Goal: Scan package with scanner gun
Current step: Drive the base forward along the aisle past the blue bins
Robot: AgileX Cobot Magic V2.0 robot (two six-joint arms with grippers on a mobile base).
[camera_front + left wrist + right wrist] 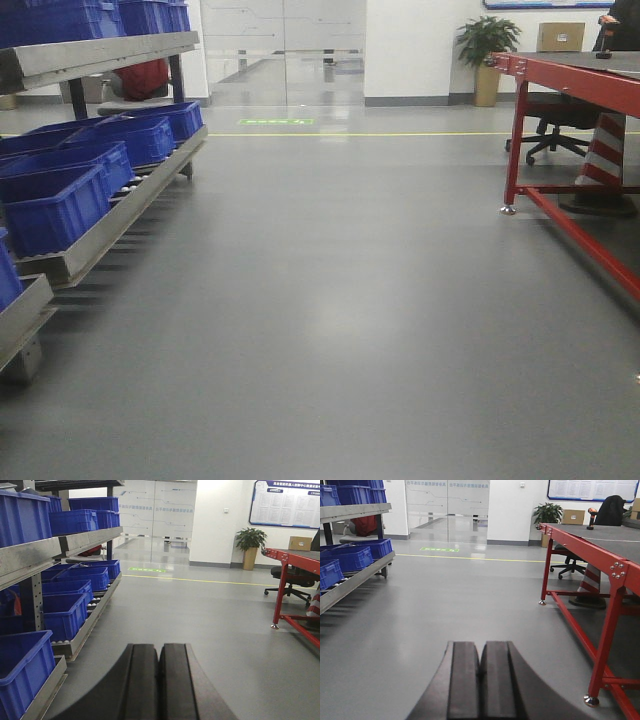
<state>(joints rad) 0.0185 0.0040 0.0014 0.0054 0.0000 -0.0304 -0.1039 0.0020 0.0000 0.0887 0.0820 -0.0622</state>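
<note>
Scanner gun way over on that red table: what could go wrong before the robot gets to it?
The scanner gun stands far off, so driving over could clip a leg of the red table or the blue bins. Both the left hand and right hand are shut; they must open first.

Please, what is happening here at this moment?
Nothing is being handled yet. The left gripper and the right gripper are both shut and empty, pointing out over the grey floor. The scanner gun stands untouched at the far end of the red table. A brown cardboard box shows near it, too small to make out any label.
</note>
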